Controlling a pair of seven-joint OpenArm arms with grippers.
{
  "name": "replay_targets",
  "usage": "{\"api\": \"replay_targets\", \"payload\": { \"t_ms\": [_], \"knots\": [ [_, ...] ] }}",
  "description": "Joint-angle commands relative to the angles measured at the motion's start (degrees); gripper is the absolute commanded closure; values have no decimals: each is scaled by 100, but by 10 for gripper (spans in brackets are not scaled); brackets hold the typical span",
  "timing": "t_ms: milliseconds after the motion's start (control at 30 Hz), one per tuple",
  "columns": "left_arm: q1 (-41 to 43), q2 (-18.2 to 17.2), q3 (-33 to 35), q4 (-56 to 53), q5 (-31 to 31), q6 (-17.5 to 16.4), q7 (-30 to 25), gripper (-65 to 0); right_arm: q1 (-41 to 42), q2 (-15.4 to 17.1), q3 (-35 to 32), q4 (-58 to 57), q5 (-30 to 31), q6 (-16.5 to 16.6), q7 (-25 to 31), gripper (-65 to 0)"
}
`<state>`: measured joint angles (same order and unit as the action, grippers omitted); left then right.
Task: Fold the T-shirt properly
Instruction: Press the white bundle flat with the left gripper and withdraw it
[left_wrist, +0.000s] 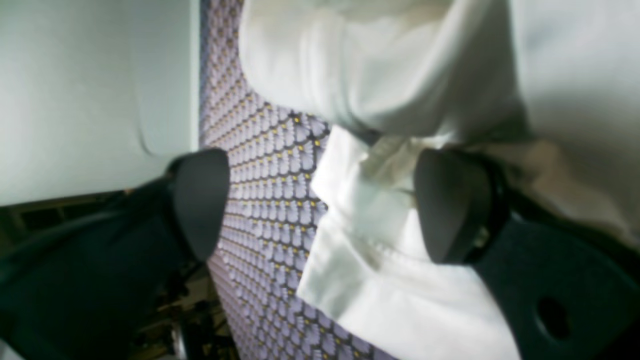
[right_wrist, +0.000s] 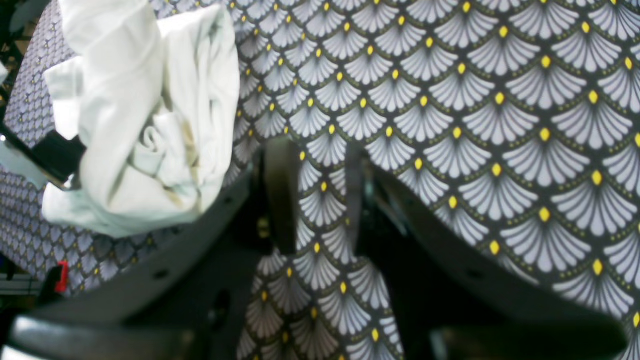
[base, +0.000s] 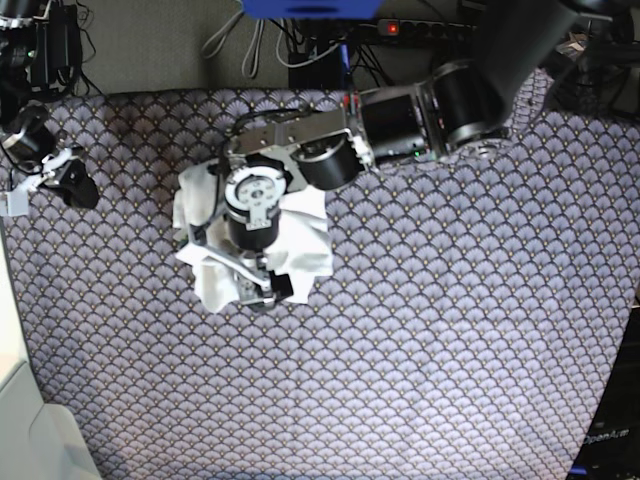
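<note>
Black gripper fingers (left_wrist: 200, 200) fill the foreground of the left wrist view, spread wide apart with nothing between them — the left gripper (left_wrist: 320, 205) is released, one finger resting against the cloth and the other hanging clear over the table cover. Just beyond lies the plain white short-sleeved T-shirt of soft, wrinkled fabric (base: 300, 240), bunched into a compact, uneven bundle on the upper-left part of the table in the base view, directly beneath the left arm (base: 400, 115). Loose flaps and a rolled core can be seen in the right wrist view (right_wrist: 150, 130); no flat, squared edges are shown.

The fold is judged to be partly done at best: the garment has been gathered in on itself, yet the layers sit crumpled and would need to be smoothed and squared before it could be called properly folded.

The right gripper (right_wrist: 320, 195) is seen well apart from the shirt, its jaws partly closed over the grey scallop-patterned tablecloth with yellow dots (right_wrist: 500, 125) and holding nothing.
</note>
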<state>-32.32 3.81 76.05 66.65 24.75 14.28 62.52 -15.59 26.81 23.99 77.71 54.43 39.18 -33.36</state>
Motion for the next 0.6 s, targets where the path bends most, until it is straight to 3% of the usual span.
{"api": "replay_targets", "payload": {
  "t_ms": [0, 100, 267, 433, 567],
  "knots": [
    [-105, 71, -40, 82, 193, 18, -50, -552, 43, 119, 50, 75, 135, 82, 123, -167],
    [-34, 80, -269, 249, 457, 27, -68, -505, 43, 119, 50, 75, 135, 82, 123, -167],
    [141, 89, -1377, 1225, 501, 27, -112, -451, 43, 110, 50, 75, 135, 82, 123, -167],
    [168, 36, -2467, 1831, 501, 44, -112, -436, 43, 110, 50, 75, 135, 82, 123, -167],
    [502, -289, -3407, 2113, 483, 18, -59, -434, 34, 110, 41, 119, 135, 82, 79, -167]
  ]
}}
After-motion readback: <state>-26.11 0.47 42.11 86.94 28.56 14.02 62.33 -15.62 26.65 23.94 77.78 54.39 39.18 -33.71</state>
